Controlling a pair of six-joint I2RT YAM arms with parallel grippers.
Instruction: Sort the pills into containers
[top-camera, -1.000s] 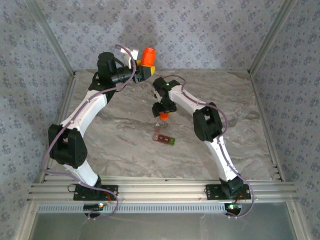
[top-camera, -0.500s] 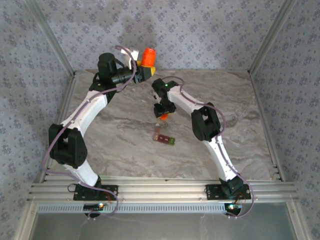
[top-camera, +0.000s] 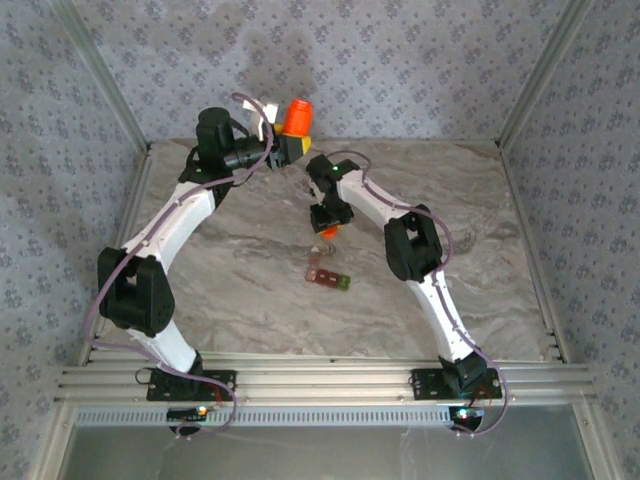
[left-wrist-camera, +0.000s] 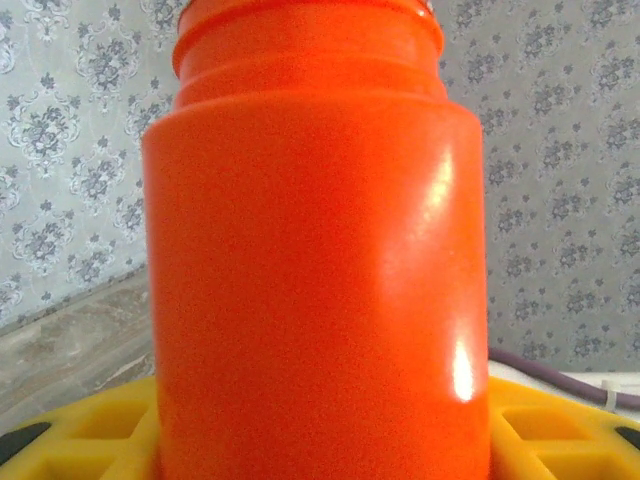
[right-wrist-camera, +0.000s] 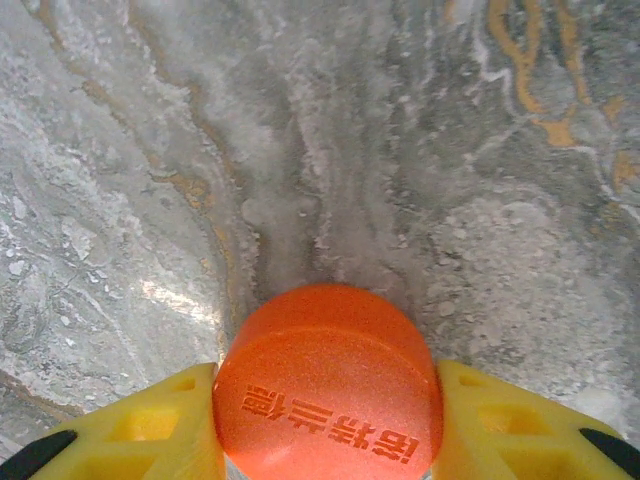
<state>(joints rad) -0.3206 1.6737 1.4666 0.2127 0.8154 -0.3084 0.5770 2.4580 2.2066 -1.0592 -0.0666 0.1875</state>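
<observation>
orange bottle (left-wrist-camera: 315, 250) cropped top and bottom, cap (right-wrist-camera: 330, 370) cropped below, insides of containers (top-camera: 327, 276) perhaps too small

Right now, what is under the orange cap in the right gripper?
The marbled table shows beyond the cap, which sits between the right gripper's yellow fingers. The spot straight beneath is covered, so whether the cap touches the table cannot be told.

Surface (top-camera: 230, 280): marbled grey-beige slab with brown and orange veins. Lying flat on it are the containers (top-camera: 327, 273), a short strip of joined compartments, dark red-brown with a green end. The strip is skewed, green end to the right and nearer the metal rail (top-camera: 320, 381). All around the containers is bare stone.
</observation>
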